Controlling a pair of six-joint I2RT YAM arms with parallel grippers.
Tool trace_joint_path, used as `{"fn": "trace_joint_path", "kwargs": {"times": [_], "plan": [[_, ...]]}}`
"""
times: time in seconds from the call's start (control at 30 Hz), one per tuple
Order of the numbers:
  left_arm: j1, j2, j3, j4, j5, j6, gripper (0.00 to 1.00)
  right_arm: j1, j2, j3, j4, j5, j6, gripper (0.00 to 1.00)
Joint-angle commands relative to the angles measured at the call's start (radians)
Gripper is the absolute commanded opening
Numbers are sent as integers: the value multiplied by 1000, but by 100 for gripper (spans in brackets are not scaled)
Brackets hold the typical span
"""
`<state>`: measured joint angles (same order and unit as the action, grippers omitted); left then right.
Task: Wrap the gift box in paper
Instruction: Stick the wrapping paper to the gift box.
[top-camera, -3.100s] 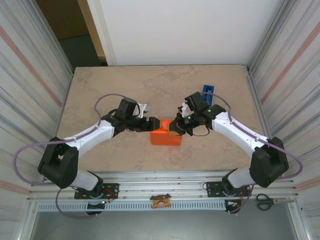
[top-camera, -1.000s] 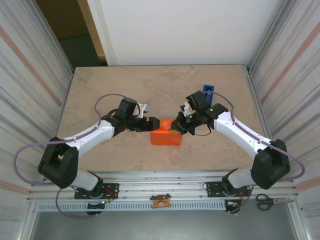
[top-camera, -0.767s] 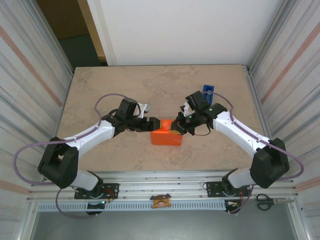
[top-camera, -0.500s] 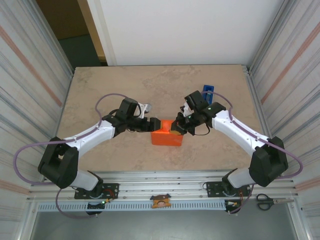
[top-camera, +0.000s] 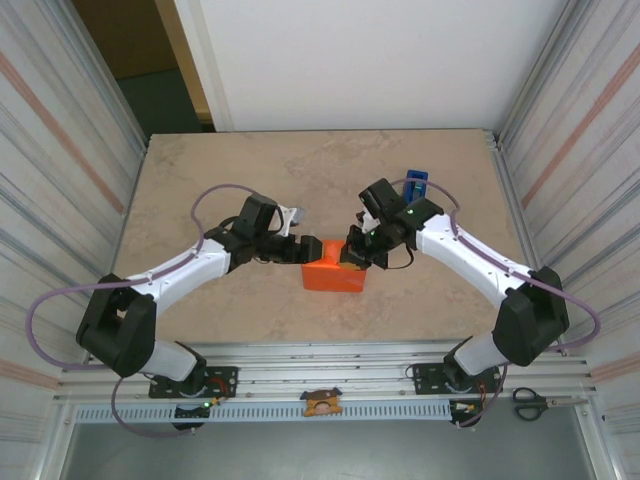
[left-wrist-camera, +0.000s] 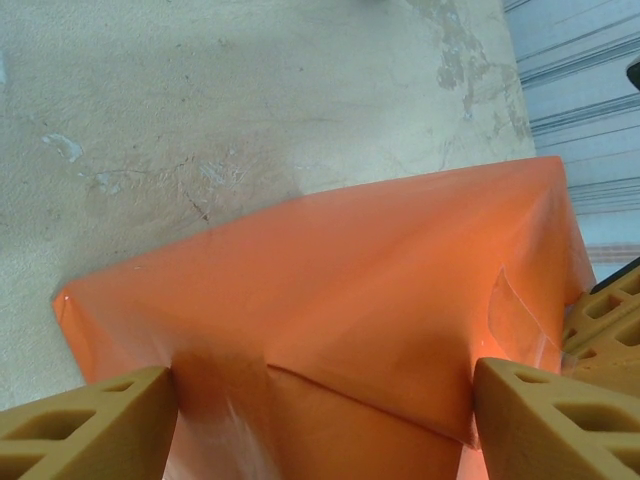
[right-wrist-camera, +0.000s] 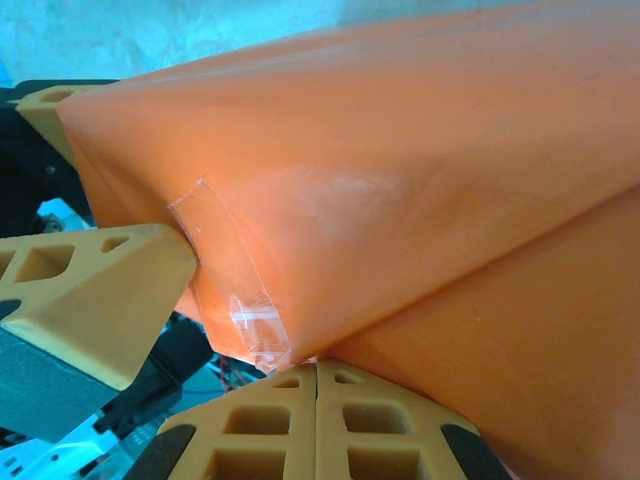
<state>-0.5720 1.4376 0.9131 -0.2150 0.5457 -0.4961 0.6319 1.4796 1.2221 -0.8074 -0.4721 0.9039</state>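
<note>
Gift box (top-camera: 332, 275) sits centre-near on the table (top-camera: 200, 170), paper (left-wrist-camera: 330, 290) folded over it. Left gripper (left-wrist-camera: 322, 400) straddles its left end, fingers wide, probably bracing it. Right gripper (right-wrist-camera: 316, 385) has its fingers together, tips butted against the right corner fold, likely seating the tape (right-wrist-camera: 235, 290).

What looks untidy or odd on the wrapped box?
The clear tape strip at a corner of the paper around the gift box is wrinkled, and one end is bunched, not flat. Nothing else stands out.
</note>
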Motion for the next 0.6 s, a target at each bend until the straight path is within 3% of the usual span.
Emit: {"fn": "trace_joint_path", "kwargs": {"times": [0.0,0.57], "plan": [[-17,32,7,-146,-40,68,76,11,49,33,-83,112,-25,4],[-16,-16,119,-218,-71,131,78,50,134,100,-158,143,-28,1]]}}
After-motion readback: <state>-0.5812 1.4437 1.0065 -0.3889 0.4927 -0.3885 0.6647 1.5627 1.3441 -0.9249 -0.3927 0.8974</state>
